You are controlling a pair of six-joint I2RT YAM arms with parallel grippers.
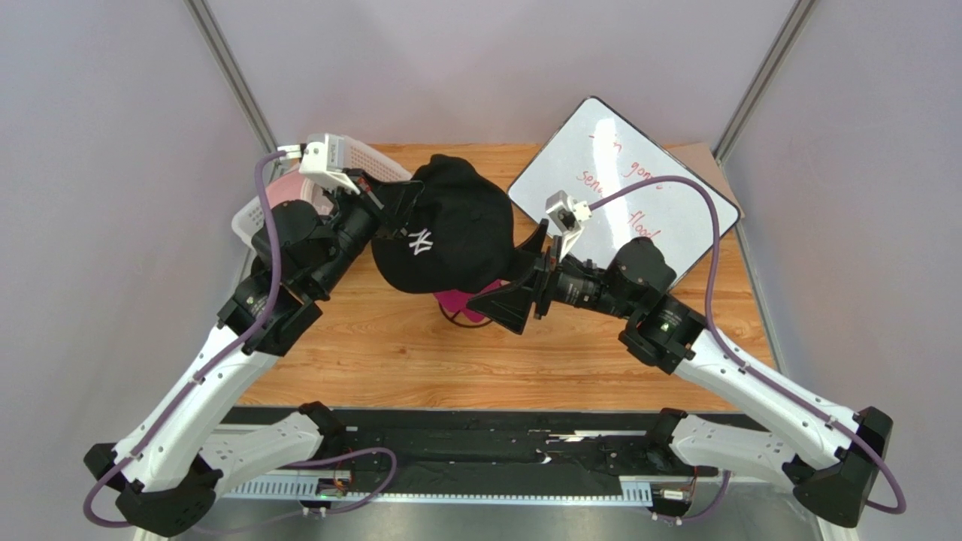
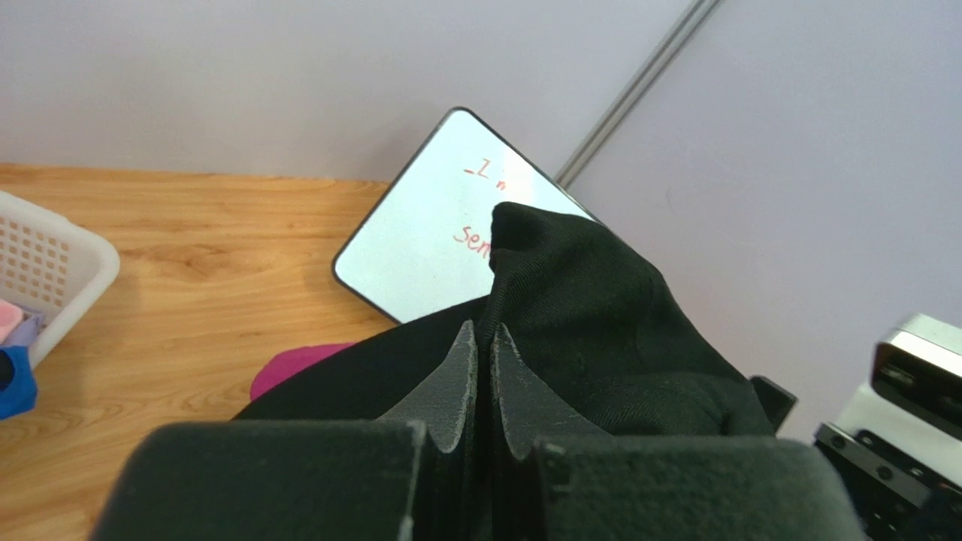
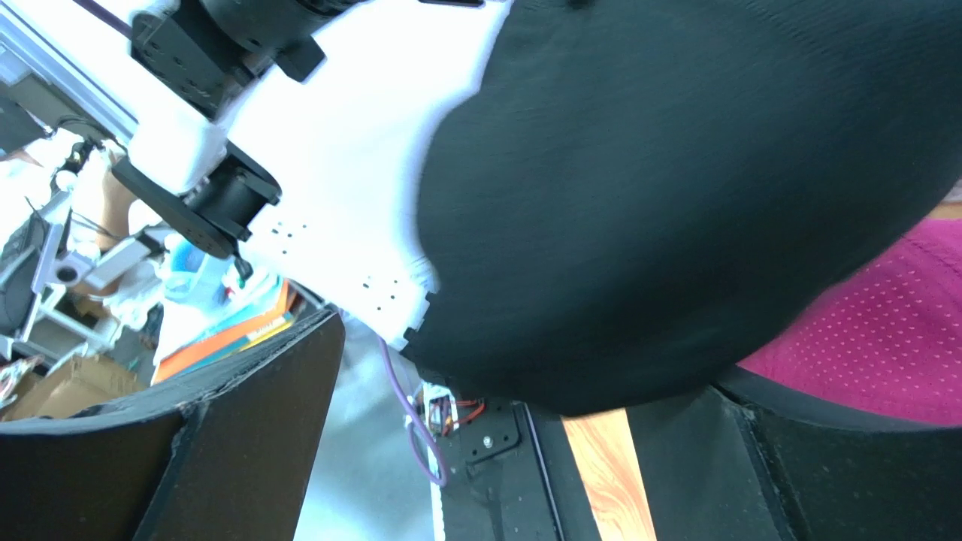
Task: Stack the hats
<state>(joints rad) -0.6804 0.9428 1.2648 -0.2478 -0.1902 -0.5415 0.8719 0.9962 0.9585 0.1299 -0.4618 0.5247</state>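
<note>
The black cap with the white NY logo (image 1: 443, 231) hangs above the magenta cap (image 1: 465, 302) at mid-table. My left gripper (image 1: 384, 212) is shut on its edge; in the left wrist view the fingertips (image 2: 465, 344) pinch a fold of the black cap (image 2: 587, 316), with the magenta cap (image 2: 296, 363) below. My right gripper (image 1: 526, 282) is open just right of both caps. In the right wrist view the black cap (image 3: 700, 192) fills the top, the magenta cap (image 3: 886, 338) lies at right, and the black cap's edge is between the jaws (image 3: 531, 451).
A white mesh basket (image 1: 251, 216) stands at the back left; its wall (image 2: 57, 265) shows in the left wrist view, with bits of blue (image 2: 14, 383) and pink fabric (image 2: 9, 319) inside. A whiteboard (image 1: 632, 180) with red writing lies at the back right.
</note>
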